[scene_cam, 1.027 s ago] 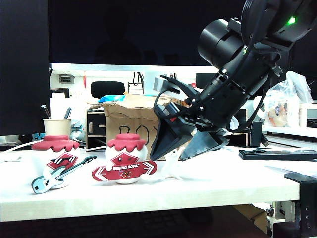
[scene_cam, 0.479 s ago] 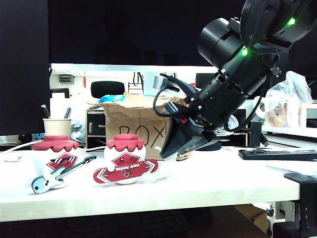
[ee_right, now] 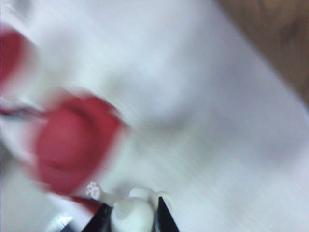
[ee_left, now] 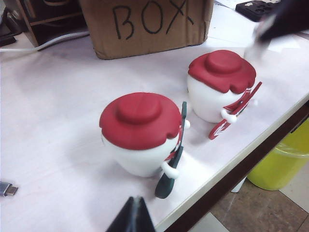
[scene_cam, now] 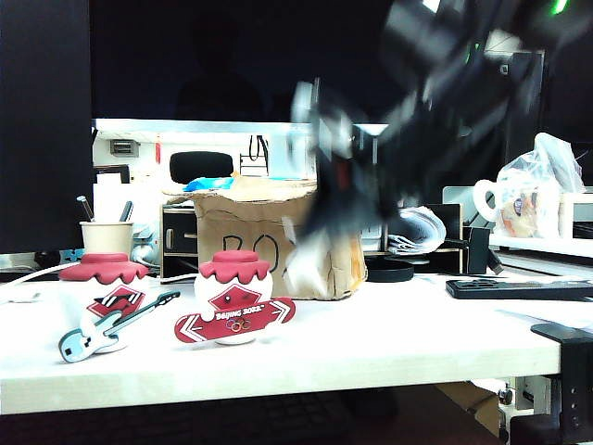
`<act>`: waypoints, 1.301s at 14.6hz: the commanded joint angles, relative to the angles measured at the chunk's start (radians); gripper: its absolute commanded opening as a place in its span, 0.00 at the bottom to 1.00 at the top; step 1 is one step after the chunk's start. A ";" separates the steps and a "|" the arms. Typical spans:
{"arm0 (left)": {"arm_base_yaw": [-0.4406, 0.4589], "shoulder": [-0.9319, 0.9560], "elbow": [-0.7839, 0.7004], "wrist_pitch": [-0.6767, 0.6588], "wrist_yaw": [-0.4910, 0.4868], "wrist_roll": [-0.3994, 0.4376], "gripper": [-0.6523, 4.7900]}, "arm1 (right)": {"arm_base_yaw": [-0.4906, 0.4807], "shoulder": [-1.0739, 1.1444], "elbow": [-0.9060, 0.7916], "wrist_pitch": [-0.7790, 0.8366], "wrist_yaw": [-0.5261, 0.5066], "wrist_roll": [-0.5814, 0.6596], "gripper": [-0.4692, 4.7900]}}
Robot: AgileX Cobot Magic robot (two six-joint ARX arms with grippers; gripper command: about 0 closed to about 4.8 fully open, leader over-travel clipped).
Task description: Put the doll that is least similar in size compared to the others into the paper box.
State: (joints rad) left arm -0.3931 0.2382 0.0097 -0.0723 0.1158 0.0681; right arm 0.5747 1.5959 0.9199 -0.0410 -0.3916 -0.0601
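Above the white table [scene_cam: 389, 338], right gripper [ee_right: 131, 212] jaws clench the doll [ee_right: 129, 215]; left gripper [ee_left: 131, 217] jaws apparently closed.

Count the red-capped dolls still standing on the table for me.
2. The guitar doll stands at the table's front left; the banner doll stands right of it, before the paper box. The box could hide others.

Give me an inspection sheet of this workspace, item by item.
Surface: white table, unmarked.
Job's things: small white doll gripped, off the table; paper box behind, marked BOX.
Clutter: guitar doll, banner doll, paper cup, black organiser.
Grippers: right gripper shut on the doll, blurred before the box; left gripper shut, by the guitar doll.
Cables: white cable.
Surroundings: bagged items.
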 commanded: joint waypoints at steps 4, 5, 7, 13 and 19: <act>0.001 0.000 0.002 0.006 0.001 0.003 0.11 | 0.008 -0.245 0.012 0.174 -0.143 0.082 0.24; 0.001 0.000 0.001 0.006 0.001 0.003 0.11 | 0.003 -0.242 0.068 0.190 -0.142 0.085 0.13; 0.001 0.000 0.001 0.006 0.001 0.003 0.11 | 0.001 -0.188 0.164 0.191 -0.130 0.082 0.12; 0.001 0.000 0.002 0.006 0.001 0.003 0.11 | -0.013 0.222 0.602 0.112 0.181 0.052 0.18; 0.001 0.000 0.001 0.006 0.001 0.003 0.11 | -0.012 0.299 0.668 -0.033 0.304 0.053 0.61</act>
State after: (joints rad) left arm -0.3935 0.2379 0.0097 -0.0719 0.1162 0.0681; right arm 0.5610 1.9110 1.5803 -0.0601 -0.0910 -0.0063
